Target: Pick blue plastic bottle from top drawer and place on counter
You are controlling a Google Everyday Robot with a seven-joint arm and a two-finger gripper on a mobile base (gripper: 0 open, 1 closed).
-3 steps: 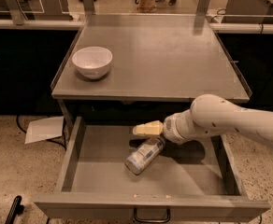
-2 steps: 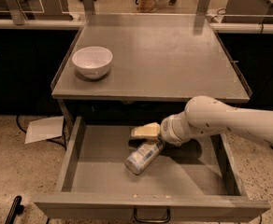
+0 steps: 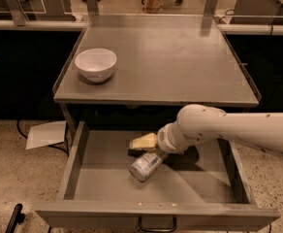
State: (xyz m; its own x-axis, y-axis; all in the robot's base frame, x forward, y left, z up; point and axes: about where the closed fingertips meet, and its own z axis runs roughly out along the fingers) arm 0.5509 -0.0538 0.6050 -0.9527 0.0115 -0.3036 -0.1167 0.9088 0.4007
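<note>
The blue plastic bottle (image 3: 146,164) lies on its side on the bottom of the open top drawer (image 3: 102,183), near the middle, with its far end under my wrist. My gripper (image 3: 142,144) reaches in from the right on the white arm (image 3: 228,127) and sits just above and behind the bottle, close to it or touching it. The counter (image 3: 170,62) is the grey metal tabletop above the drawer.
A white bowl (image 3: 96,63) stands on the counter's left side. The drawer's dark loop handle (image 3: 157,225) shows at the bottom edge. A sheet of paper (image 3: 45,134) lies on the floor to the left. Glass-fronted counters stand behind.
My gripper has moved a little left and down, closer to the bottle. The bottle has stayed where it was in the drawer.
</note>
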